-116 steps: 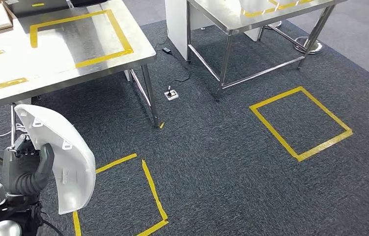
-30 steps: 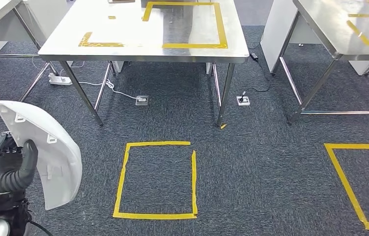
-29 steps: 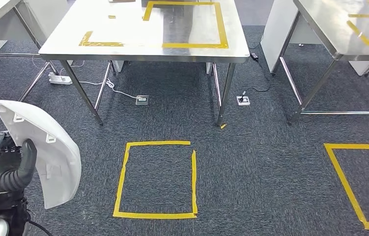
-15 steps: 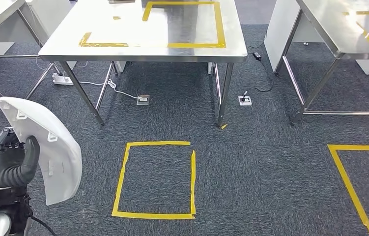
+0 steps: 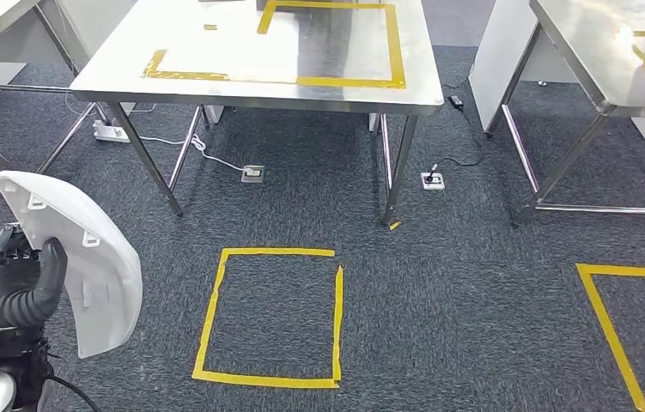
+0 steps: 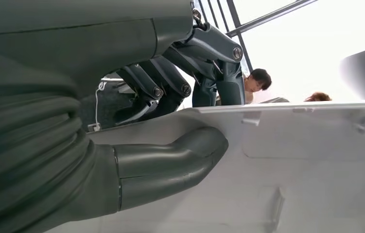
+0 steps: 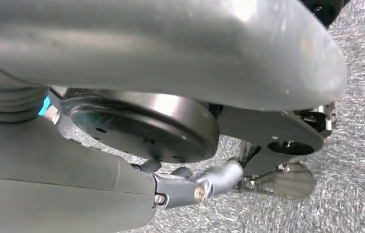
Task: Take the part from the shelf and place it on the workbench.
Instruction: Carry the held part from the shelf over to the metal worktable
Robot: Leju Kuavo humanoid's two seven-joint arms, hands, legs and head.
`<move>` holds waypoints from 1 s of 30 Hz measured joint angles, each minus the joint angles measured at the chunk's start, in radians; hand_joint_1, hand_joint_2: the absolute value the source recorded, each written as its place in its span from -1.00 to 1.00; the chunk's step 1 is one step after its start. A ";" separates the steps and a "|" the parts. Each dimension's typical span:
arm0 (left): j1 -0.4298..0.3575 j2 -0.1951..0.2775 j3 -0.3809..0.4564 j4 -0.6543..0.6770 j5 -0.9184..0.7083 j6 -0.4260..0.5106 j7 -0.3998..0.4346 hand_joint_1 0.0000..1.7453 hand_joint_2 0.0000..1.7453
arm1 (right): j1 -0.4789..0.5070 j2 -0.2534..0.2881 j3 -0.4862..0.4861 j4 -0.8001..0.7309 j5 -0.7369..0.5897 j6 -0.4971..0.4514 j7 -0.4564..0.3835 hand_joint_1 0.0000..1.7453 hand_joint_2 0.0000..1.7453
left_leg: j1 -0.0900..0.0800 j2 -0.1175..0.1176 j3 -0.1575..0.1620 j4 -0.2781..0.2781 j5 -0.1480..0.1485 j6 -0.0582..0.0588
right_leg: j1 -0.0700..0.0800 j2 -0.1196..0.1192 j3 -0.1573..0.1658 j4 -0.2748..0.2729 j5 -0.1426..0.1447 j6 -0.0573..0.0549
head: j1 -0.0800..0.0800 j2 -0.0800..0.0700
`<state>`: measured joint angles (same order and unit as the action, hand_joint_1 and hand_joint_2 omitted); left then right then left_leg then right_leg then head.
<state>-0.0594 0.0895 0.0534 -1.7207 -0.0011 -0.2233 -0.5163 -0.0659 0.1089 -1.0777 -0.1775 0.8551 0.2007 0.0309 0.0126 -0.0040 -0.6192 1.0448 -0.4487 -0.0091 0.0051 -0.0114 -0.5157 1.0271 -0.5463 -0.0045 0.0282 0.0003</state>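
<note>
floor: dark carpet (image 5: 439, 283) | yellow tape square (image 5: 269, 318) | steel tables (image 5: 241, 86)

Place: a lab or workshop test floor
Desks: steel desk (image 5: 216, 81) marked with yellow tape, another far right (image 5: 611, 60)
Floor: dark carpet (image 5: 473, 300), taped yellow squares (image 5: 269, 316), floor sockets (image 5: 252, 174)

I see: white curved plastic part (image 5: 87, 266) | dark grey left hand (image 5: 14, 283) | yellow tape square (image 5: 271, 316) on speckled dark grey carpet (image 5: 439, 292) | silver steel workbench (image 5: 241, 69)
</note>
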 joint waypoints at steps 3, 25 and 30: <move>-0.001 0.000 0.000 -0.001 0.001 -0.001 -0.001 1.00 1.00 | -0.002 -0.001 0.000 0.000 0.000 0.001 -0.001 -1.00 -1.00 | 0.006 -0.002 0.013 -0.008 -0.008 0.017 | -0.003 0.003 -0.049 0.098 -0.045 0.017 | 0.004 0.000; 0.113 0.028 0.021 -0.078 0.008 0.013 -0.056 1.00 1.00 | 0.016 -0.003 -0.002 0.000 0.013 0.020 -0.026 -1.00 -1.00 | 0.006 0.003 -0.065 0.130 -0.009 -0.037 | -0.014 0.009 0.042 -0.016 -0.014 -0.020 | -0.003 0.000; 0.163 0.038 0.036 -0.123 0.024 0.013 -0.067 1.00 1.00 | 0.011 -0.010 -0.001 0.000 0.024 0.019 -0.017 -1.00 -1.00 | 0.001 0.007 -0.001 0.002 -0.010 0.002 | -0.007 0.009 0.074 -0.019 -0.040 0.010 | -0.009 0.000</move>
<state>0.1034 0.1273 0.0892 -1.8436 0.0225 -0.2107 -0.5833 -0.0554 0.0992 -1.0786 -0.1778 0.8792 0.2196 0.0141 0.0139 0.0028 -0.6204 1.0472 -0.4590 -0.0076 -0.0015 -0.0027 -0.4413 1.0079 -0.5863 0.0055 0.0188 0.0004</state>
